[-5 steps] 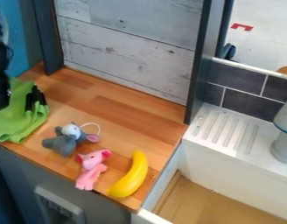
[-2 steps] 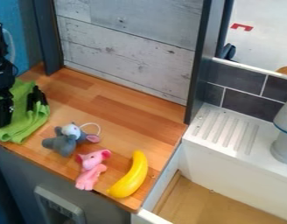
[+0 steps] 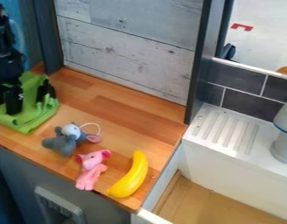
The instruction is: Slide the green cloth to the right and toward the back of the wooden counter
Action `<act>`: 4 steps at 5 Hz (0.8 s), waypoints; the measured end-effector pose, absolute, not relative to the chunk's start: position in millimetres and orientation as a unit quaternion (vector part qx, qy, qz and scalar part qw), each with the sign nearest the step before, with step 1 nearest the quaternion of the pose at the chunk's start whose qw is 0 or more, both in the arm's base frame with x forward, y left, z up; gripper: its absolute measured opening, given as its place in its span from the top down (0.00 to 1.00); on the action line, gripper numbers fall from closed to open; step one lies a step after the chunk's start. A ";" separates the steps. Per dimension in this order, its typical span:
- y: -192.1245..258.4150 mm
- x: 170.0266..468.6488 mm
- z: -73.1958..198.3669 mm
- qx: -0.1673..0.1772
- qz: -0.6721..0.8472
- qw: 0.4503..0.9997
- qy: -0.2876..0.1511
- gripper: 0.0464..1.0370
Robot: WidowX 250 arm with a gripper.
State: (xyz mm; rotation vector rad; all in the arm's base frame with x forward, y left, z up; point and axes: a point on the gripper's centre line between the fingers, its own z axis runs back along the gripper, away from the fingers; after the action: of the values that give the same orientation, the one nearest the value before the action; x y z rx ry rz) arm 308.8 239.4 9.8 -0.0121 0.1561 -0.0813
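Green cloth [image 3: 29, 119] lies bunched on the wooden worktop [image 3: 119, 105] in the camera view, up and to the left of the grey soft toy [image 3: 65, 142]. Over the cloth, also up and to the left of the grey toy, is the black claw [image 3: 13, 102], its lower end at the folds. Whether it is spread or pressed together, and whether it pinches any cloth, I cannot tell. Dark pieces [image 3: 45, 91] stand against the cloth's right side, above and slightly left of the grey toy; what they are is unclear.

A pale looped cord [image 3: 99, 127] curves out at the grey toy's upper right. Just below and to the right of that toy is a pink toy [image 3: 91, 168] with big round ears, near the worktop's front edge. Farther right of the grey toy and lower down lies a yellow banana [image 3: 129, 177], curved and set at a slant.

Behind the grey toy, at the back of the worktop, rises a whitewashed plank panel [image 3: 128, 48] between dark posts. Well to the grey toy's right are a white ribbed drainer [image 3: 228, 131] and dark grey tiles [image 3: 242, 78].
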 end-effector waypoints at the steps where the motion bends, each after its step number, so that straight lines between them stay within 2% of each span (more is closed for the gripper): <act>1: 236.8 334.6 10.4 -0.001 -0.060 0.996 0.072 0.04; 3: 235.2 347.2 10.0 -0.011 -0.038 0.997 0.062 0.04; 4: 225.8 342.4 30.0 0.021 -0.011 0.999 0.034 0.04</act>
State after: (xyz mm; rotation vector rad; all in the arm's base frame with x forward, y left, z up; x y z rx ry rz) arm 342.4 225.8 30.0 0.0413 0.0687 -0.0225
